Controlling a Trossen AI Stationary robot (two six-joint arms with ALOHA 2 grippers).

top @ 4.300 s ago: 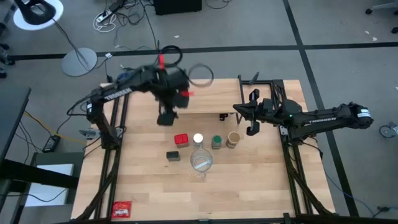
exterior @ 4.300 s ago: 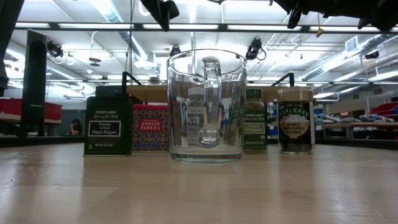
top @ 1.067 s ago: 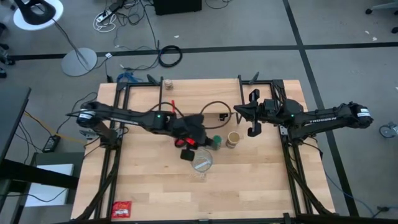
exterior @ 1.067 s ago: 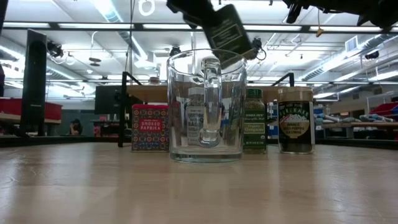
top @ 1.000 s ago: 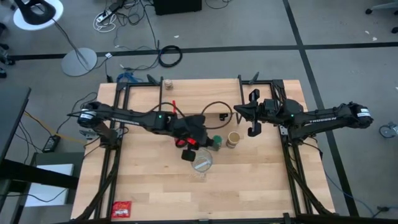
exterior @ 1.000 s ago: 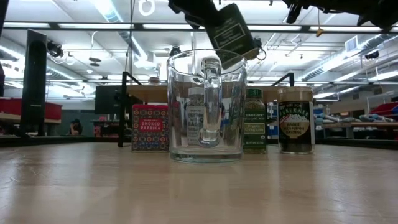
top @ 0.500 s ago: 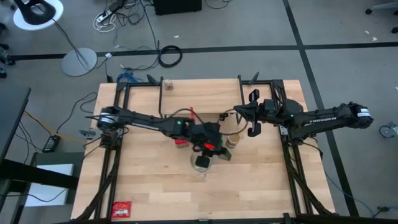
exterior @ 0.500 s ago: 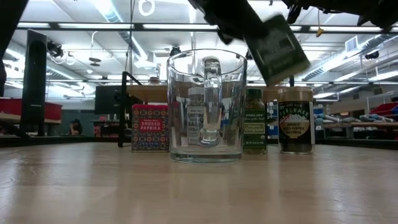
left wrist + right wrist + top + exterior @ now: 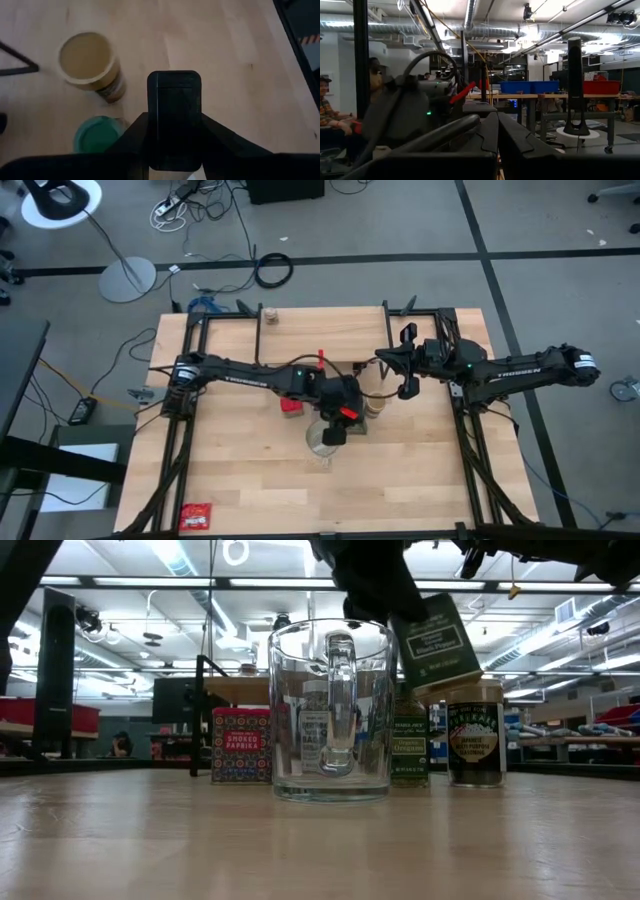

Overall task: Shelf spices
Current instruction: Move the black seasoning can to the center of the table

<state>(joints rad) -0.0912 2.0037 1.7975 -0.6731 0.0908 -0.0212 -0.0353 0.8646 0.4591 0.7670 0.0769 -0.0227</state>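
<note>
My left gripper [image 9: 336, 430] is shut on the dark green tin [image 9: 437, 640], which hangs tilted in the air above the clear glass vessel [image 9: 330, 710] and the row of spices. On the table stand the red tin [image 9: 240, 745], the white-lidded jar [image 9: 317, 730] behind the glass, the green-lidded jar [image 9: 99, 136] and the tan-lidded jar [image 9: 87, 59]. A tiny brownish jar [image 9: 268, 314] stands at the far side by the shelf [image 9: 245, 690]. My right gripper [image 9: 497, 135] is shut and hangs raised at the right. My left gripper pinches the dark green tin between its two fingers [image 9: 134, 134], one on each of two opposite sides [image 9: 152, 125]. The fingers slant down from the table's left. The tin is lifted clear and hangs tilted, its label [image 9: 440, 645] facing the near edge.
A flat red packet [image 9: 196, 517] lies at the near left corner. Black metal frames [image 9: 222, 310] stand along the far edge. Bare wood lies near and to the right of the jars. People sit in the room beyond the table.
My left gripper has picked up the dark green tin and moved toward the table's right edge and a little down, from over the red tin to over the glass vessel. It has rolled, so the tin's tilt has changed. The tin is now clear of the table.
</note>
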